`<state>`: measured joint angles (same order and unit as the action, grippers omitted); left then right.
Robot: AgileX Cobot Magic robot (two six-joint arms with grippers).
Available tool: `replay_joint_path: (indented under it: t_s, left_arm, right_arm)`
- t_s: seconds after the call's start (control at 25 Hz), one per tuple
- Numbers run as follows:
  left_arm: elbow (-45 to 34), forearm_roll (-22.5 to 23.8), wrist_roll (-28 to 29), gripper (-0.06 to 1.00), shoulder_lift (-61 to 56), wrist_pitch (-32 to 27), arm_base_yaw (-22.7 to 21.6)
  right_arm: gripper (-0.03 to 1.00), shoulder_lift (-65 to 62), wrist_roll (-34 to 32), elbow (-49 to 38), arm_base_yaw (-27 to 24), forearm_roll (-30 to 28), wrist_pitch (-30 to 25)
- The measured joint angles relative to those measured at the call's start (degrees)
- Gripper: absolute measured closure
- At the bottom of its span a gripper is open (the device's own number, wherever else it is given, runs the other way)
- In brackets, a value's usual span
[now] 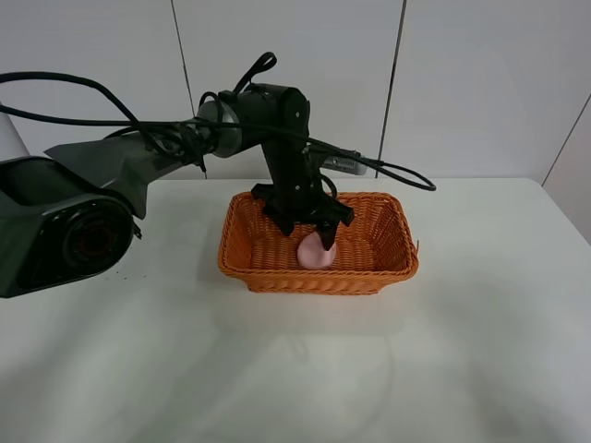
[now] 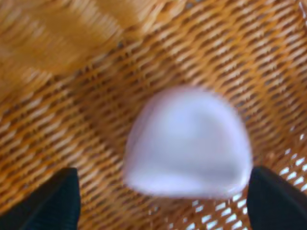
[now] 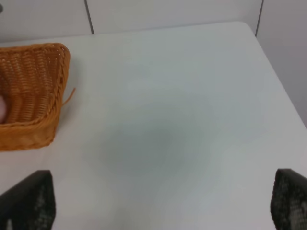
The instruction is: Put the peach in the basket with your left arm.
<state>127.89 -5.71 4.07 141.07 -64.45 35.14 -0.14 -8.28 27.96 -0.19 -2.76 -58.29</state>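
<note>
The pale pink peach (image 1: 316, 252) lies inside the orange-brown wicker basket (image 1: 319, 278), near its front wall. My left gripper (image 1: 308, 233) hangs over the basket just above and behind the peach. In the left wrist view the peach (image 2: 187, 143) is blurred and lies on the basket weave (image 2: 72, 120). It sits between the two black fingertips (image 2: 57, 201) of the left gripper (image 2: 163, 194), which is open, with a gap on one side. My right gripper (image 3: 163, 201) is open and empty over the bare table.
The white table (image 1: 480, 351) stretches around the basket. In the right wrist view the basket's corner (image 3: 33, 86) shows to one side, with a loose wicker strand (image 3: 69, 96). A panelled wall (image 1: 462, 83) stands behind the table.
</note>
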Motion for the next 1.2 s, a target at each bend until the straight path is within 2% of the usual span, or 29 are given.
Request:
replay_joint_path:
  t_s: [0.2, 0.6, 0.92, 1.2]
  left_arm:
    - [2.93, -0.09, 0.0, 0.11, -3.4, -2.38, -1.81]
    - [3.92, 0.18, -0.72, 0.11, -7.32, -2.61, -11.17]
    - [3.92, 5.71, -1.39, 0.11, -7.32, -2.61, -22.35]
    - [3.92, 6.1, -1.47, 0.11, -7.32, -2.61, -32.33]
  right_arm:
    - [0.27, 0.0, 0.0, 0.0, 0.0, 0.0, 0.0]
    - [0.27, 0.0, 0.0, 0.0, 0.0, 0.0, 0.0]
    - [0.27, 0.0, 0.0, 0.0, 0.0, 0.0, 0.0]
    - [0.27, 0.0, 0.0, 0.0, 0.0, 0.0, 0.0]
